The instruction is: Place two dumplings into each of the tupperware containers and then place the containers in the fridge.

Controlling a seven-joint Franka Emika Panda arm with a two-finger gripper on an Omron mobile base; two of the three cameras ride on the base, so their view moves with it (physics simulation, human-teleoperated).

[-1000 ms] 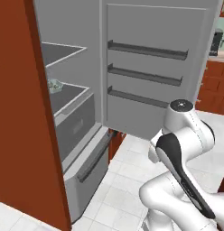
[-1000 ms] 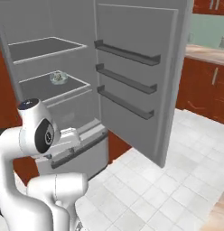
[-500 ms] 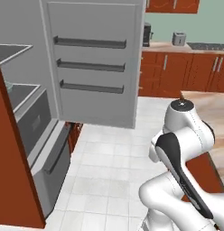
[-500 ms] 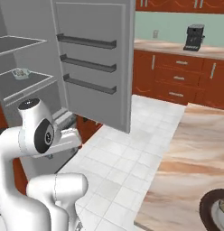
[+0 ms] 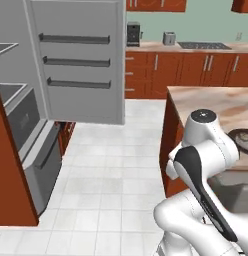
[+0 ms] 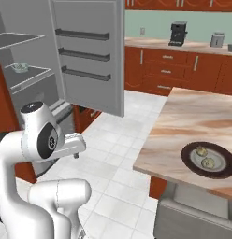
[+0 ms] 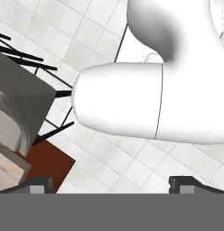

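Observation:
Two dumplings (image 6: 200,151) (image 6: 209,163) lie on a dark-rimmed round plate (image 6: 186,158) on the island counter at the right; the plate's edge (image 5: 242,137) peeks out behind my arm in the left base view. The fridge (image 6: 24,28) stands open at the left with its door (image 6: 90,56) swung wide. One pale tupperware container (image 6: 19,67) sits on a middle shelf; its contents are too small to make out. My gripper (image 7: 111,184) is open, its fingertips (image 7: 41,182) far apart with nothing between them, pointing down over the tiled floor by my own body.
The marble-topped island (image 6: 197,116) fills the right side, with a grey chair at its near edge. Red-brown cabinets, a coffee machine (image 6: 177,33) and a toaster (image 6: 217,39) line the back wall. Tiled floor (image 5: 106,170) lies between fridge and island.
The whole picture has swung right: the base has turned away from the fridge, bringing the island and the plate into view. The gripper has stayed open.

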